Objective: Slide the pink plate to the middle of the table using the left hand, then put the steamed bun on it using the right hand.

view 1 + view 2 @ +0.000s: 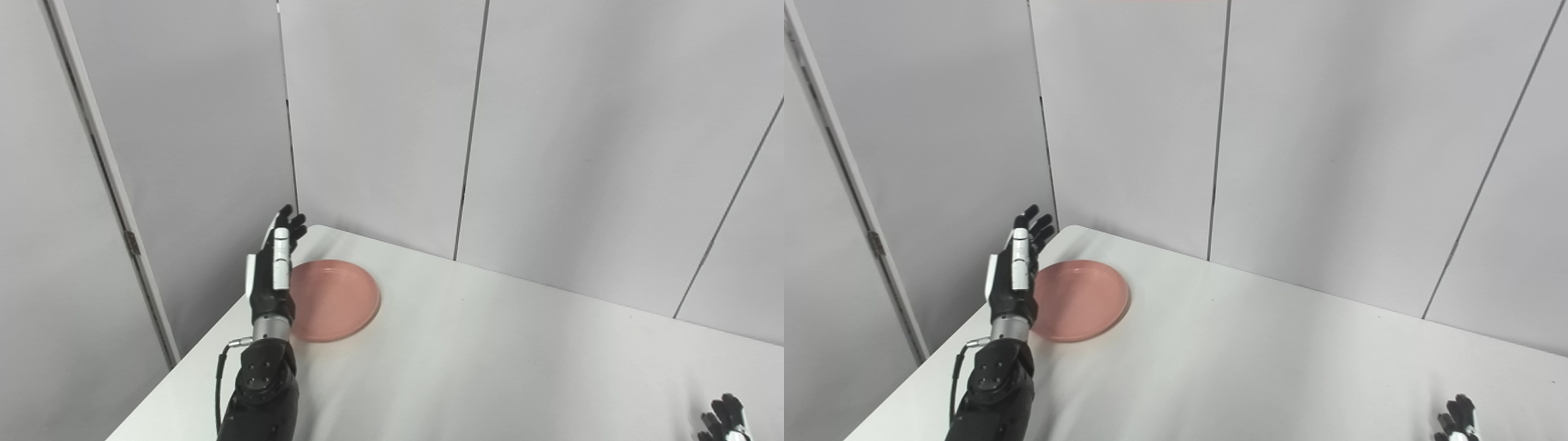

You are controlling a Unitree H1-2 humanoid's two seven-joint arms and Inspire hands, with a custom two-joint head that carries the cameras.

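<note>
Plate [334,298] flat, beside L hand [274,269]

**Materials and finishes as seen from my operator's station**

I see the table [490,355] as a smooth white surface with a soft satin sheen. The pink plate [334,300] looks smooth and matt, like plastic or glazed ware; I cannot tell which. My left hand [274,269] shows black and white hard shells, apparently plastic, with a bare metal wrist collar. The wall panels [380,122] behind read as matt grey.
</note>
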